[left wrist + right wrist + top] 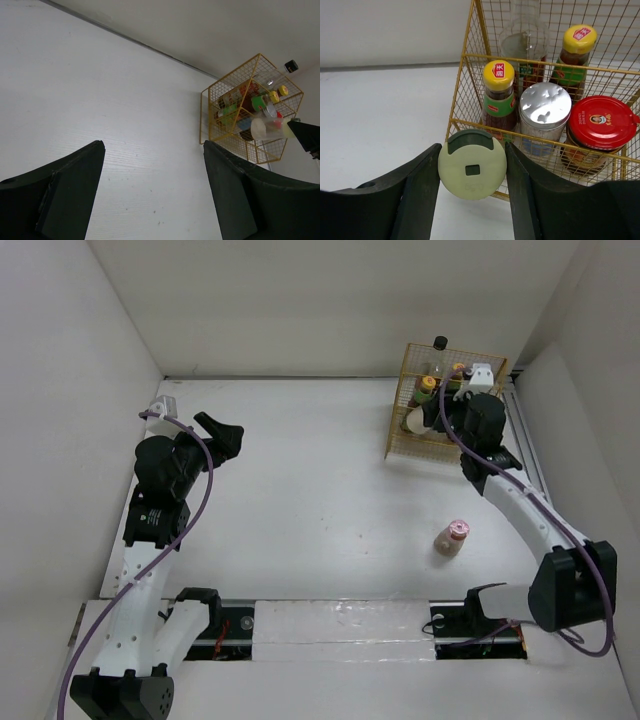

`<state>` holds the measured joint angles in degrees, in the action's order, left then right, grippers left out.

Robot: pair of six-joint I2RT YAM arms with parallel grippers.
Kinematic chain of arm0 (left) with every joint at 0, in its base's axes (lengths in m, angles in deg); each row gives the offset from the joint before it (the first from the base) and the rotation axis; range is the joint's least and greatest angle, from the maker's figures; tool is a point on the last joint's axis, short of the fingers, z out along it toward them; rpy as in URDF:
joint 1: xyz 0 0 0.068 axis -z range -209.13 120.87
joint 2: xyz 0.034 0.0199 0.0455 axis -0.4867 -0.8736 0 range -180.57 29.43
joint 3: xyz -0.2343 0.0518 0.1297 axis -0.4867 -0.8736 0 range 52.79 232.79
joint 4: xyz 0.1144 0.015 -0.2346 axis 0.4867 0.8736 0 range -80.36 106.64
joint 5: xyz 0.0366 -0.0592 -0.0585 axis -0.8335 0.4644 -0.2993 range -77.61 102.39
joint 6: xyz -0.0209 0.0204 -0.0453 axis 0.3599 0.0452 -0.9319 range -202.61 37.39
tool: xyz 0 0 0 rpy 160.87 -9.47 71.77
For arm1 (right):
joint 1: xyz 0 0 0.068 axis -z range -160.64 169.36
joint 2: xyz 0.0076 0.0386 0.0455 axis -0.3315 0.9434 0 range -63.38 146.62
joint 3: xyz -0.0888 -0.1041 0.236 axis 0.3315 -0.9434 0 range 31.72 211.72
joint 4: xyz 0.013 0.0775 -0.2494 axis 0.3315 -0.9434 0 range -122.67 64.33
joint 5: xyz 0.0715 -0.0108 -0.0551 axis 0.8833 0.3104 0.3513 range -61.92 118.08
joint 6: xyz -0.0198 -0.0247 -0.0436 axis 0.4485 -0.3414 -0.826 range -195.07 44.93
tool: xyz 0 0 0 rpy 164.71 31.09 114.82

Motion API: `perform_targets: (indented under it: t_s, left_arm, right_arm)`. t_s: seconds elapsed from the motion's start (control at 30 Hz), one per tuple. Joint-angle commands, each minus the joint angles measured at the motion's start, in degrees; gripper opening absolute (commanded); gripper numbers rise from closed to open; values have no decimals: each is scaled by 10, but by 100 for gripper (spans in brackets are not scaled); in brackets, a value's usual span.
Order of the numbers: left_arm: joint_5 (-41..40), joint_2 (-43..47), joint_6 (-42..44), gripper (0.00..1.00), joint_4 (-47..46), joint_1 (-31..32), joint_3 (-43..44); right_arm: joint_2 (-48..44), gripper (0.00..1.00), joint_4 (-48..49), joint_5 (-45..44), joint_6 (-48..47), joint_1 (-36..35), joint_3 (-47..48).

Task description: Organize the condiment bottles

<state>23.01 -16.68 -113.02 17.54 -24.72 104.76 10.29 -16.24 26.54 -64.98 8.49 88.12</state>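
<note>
Left gripper point(222, 430) is held wide open above the worktop point(320, 500), with nothing between its fingers point(65, 190). The left arm point(160, 490) is raised from its base at the near left edge and bent at the elbow, so that the gripper is aimed across the worktop toward the yellow wire rack point(410, 445) at the far right. Near the right arm, well apart from the rack, the pink-capped bottle point(452, 538) is stood alone on the worktop, cap up. Inside the rack, all upright, are seen the front yellow-capped bottle point(499, 95), the rear yellow-capped bottle point(575, 55), the silver-capped jar point(544, 117), the red-lidded jar point(601, 130) and the black-capped bottle point(440, 342). The right gripper point(472, 150) is closed partway on the cream bottle point(472, 164) at the rack's front left corner. The bottle's round end is turned to the wrist camera, so its long axis runs away from the lens. Whether it sits inside the rack cannot be told. The right arm point(520, 505) is stretched from its near right base to the rack.
</note>
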Motion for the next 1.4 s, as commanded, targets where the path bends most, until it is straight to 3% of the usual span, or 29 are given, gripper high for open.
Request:
perform_targets:
  t_s: [0.0, 0.27, 0.37, 0.5, 0.63, 0.73, 0.87, 1.1, 1.27, 1.37]
  left_arm:
    - [11, 3, 9, 76, -29, -2, -6]
    - [11, 3, 4, 76, -29, -2, -6]
    - [11, 3, 4, 76, -29, -2, -6]
    - [11, 3, 4, 76, -29, -2, -6]
    - [11, 3, 4, 76, -29, -2, -6]
    - [11, 3, 4, 76, -29, -2, -6]
    - [11, 3, 4, 76, -29, -2, -6]
    - [11, -2, 4, 76, -29, -2, -6]
    - [16, -2, 4, 76, -34, -2, -6]
    - [11, 4, -2, 77, -34, -2, -6]
  right_arm:
    - [34, 40, 8, -7, -8, 9, 23]
    - [106, 40, 2, -35, -13, -4, 42]
    - [128, 44, -4, -46, -19, -12, 42]
    - [147, 52, -9, -52, -19, -18, 42]
    - [154, 74, -15, -52, -19, -18, 42]
    - [154, 79, -20, -52, -19, -18, 42]
    - [119, 84, -32, -52, -19, -18, 42]
    - [-26, 98, -68, -115, -1, -18, -27]
    - [-167, 98, -126, -172, 43, -24, -149]
    - [-237, 87, -216, -199, 77, -19, -187]
